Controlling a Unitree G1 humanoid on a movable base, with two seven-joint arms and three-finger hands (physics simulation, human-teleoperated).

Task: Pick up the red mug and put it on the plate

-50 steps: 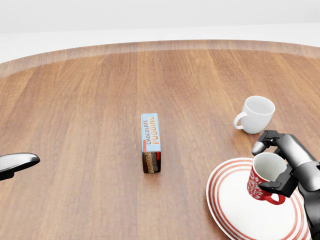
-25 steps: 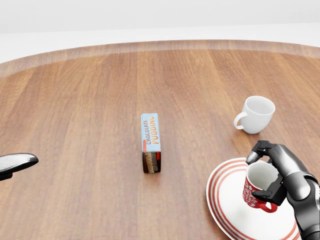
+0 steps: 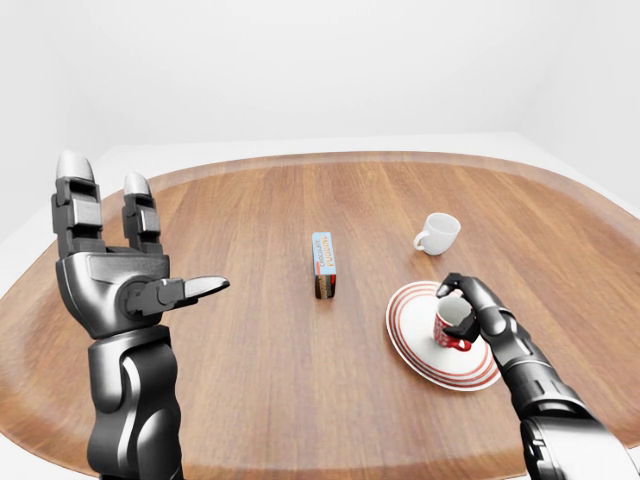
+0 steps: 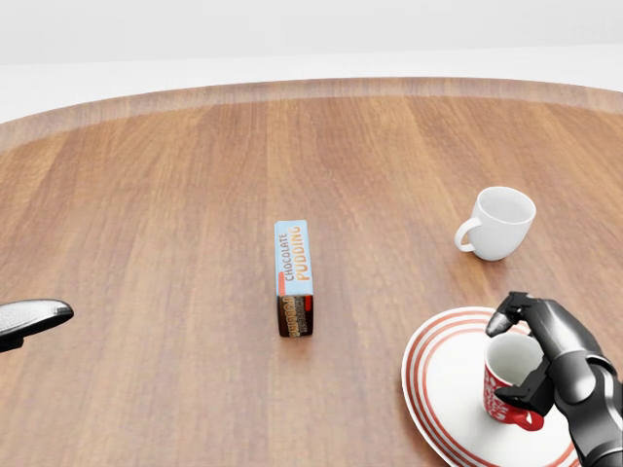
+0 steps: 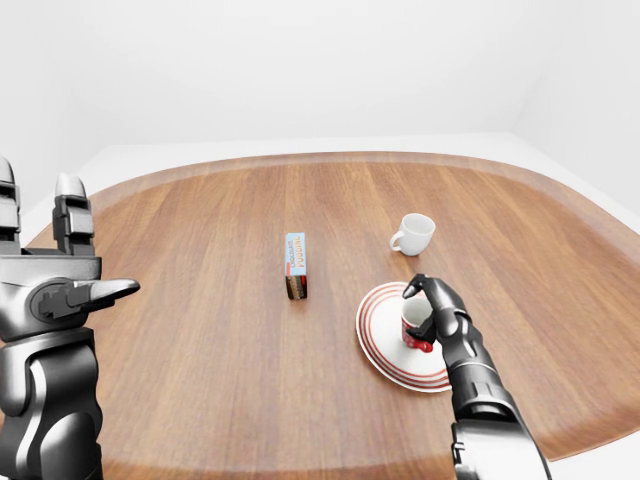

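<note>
The red mug (image 4: 508,381) sits upright on the plate (image 4: 448,389). The plate is white with red rings, and it lies near the bottom right edge of the tabletop (image 4: 175,195) in the head view. The mug's handle points down and to the right in that view.

The right hand (image 4: 526,360) is wrapped round the mug. One finger curls over the rim at the top, and another one presses the side by the handle. The fingers are pinching the mug.

The left hand (image 3: 120,265) is held up above the left side of the table, well apart from everything. Its fingers (image 3: 78,195) point up and are spread wide, and the thumb sticks out to the side. It holds nothing.

A white cup (image 4: 500,223) stands on the wood just above the plate in the head view, apart from it. Its handle points left.

A pudding box (image 4: 294,276) lies near the middle of the tabletop. It is blue on top with a brown end. It is well apart from the plate.
</note>
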